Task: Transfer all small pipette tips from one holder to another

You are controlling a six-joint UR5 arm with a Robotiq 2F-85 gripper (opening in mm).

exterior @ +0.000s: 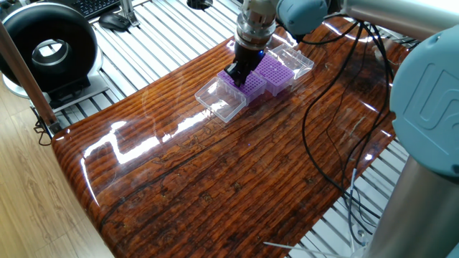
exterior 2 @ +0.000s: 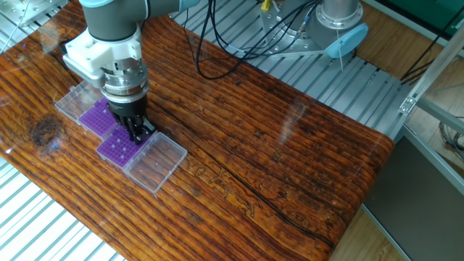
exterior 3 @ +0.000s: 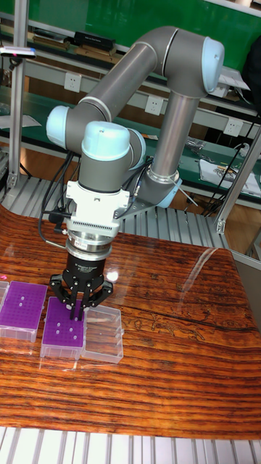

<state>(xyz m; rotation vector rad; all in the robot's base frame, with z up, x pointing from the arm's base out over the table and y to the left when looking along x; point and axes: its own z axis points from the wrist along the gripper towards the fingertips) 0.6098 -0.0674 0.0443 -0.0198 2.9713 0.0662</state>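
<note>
Two purple grid racks lie side by side on the wooden table, each with a clear lid hinged open. My gripper (exterior 3: pixel 76 313) points straight down over the right-hand rack (exterior 3: pixel 61 335), at its edge near the clear lid (exterior 3: pixel 102 334). Its fingers are pinched together; whether anything sits between them is too small to see. A few small pipette tips (exterior 3: pixel 57 325) show as pale dots in that rack. The other fixed view has the gripper (exterior 2: pixel 138 133) over the nearer rack (exterior 2: pixel 116 148), with the second rack (exterior 2: pixel 96 116) behind it. One fixed view shows the gripper (exterior: pixel 237 73) above a rack (exterior: pixel 253 86).
The second rack (exterior 3: pixel 22 310) lies left of the gripper. Black cables (exterior: pixel 337 79) trail over the table's far side by the arm's base (exterior: pixel 423 129). A black round device (exterior: pixel 46 50) stands off the table. The table's curved edge (exterior: pixel 86 186) drops to slatted metal.
</note>
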